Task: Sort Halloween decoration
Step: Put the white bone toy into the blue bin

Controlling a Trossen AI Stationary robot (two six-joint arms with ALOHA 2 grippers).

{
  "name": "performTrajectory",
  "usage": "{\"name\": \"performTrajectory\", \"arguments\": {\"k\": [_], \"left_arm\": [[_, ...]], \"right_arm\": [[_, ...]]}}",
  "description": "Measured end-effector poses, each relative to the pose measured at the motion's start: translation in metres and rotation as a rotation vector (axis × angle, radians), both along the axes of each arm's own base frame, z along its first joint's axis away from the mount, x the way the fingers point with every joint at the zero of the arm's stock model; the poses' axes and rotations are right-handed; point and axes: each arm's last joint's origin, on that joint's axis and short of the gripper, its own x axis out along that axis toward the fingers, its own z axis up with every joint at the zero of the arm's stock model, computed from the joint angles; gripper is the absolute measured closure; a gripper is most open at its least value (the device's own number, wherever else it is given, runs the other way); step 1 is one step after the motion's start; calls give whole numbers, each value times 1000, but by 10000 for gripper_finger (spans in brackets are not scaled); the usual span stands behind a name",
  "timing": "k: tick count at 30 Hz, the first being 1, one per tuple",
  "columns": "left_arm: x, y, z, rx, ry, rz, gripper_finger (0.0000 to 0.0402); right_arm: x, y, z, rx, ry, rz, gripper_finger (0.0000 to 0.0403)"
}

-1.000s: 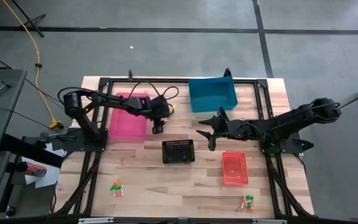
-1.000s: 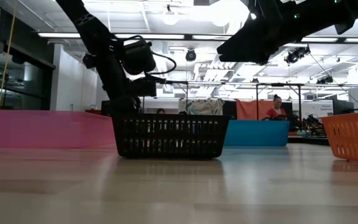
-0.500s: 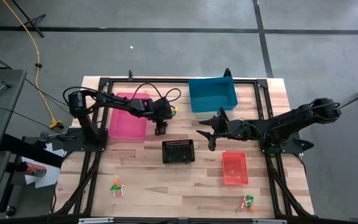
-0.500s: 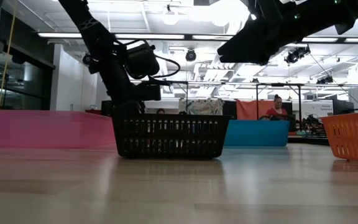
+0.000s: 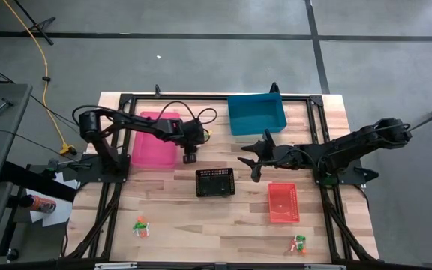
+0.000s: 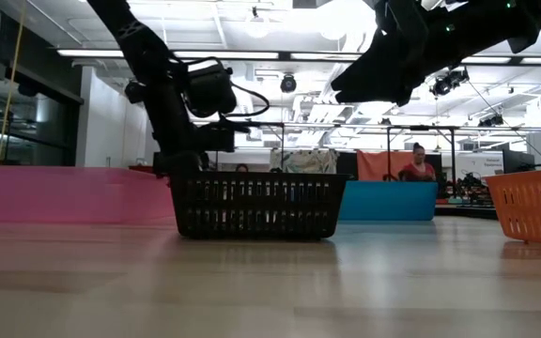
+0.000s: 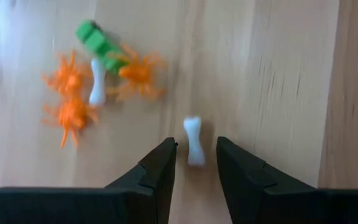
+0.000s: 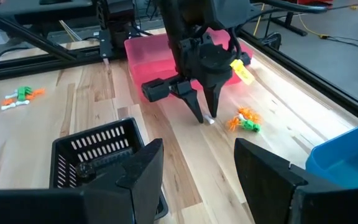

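A white bone-shaped trinket [image 7: 193, 140] lies flat on the wood. My left gripper [image 7: 196, 163] is open, pointing down, with one finger on each side of the trinket and a gap to each. Just beyond it lies a cluster of orange spiders, a green piece and a second white bone [image 7: 98, 78], also seen as the cluster [image 8: 243, 119] in the right wrist view. In the high view my left gripper [image 5: 190, 157] stands beside the pink bin. My right gripper [image 5: 252, 159] is open and hovers above the table's middle. Two more trinket piles [image 5: 141, 226] [image 5: 300, 243] lie near the near edge.
Pink bin [image 5: 154, 139] sits left of my left gripper, and the blue bin [image 5: 256, 112] sits at the far edge. The black basket [image 5: 215, 181] stands in the middle and the red basket [image 5: 283, 202] to its right. A black frame runs along the table's edges. People show in the room behind.
My left gripper has shifted a little toward the table's right and then back toward the left, staying low over the table beside the pink bin. The trinket piles and bins have stayed in place.
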Motion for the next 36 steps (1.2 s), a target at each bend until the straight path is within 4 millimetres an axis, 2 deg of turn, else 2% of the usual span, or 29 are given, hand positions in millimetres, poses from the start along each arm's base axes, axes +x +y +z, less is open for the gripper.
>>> {"name": "performTrajectory", "arguments": {"k": [7, 14, 27, 36], "left_arm": [[-1, 0, 1, -1, 0, 16, 291], [6, 1, 2, -34, -92, -8, 291], [4, -1, 2, -55, -62, -3, 291], [5, -1, -2, -92, -59, -14, 320]], "right_arm": [[0, 0, 0, 0, 0, 0, 210], [0, 0, 0, 0, 0, 0, 210], [0, 0, 0, -2, 0, 1, 210], [0, 0, 0, 7, -2, -3, 210]]}}
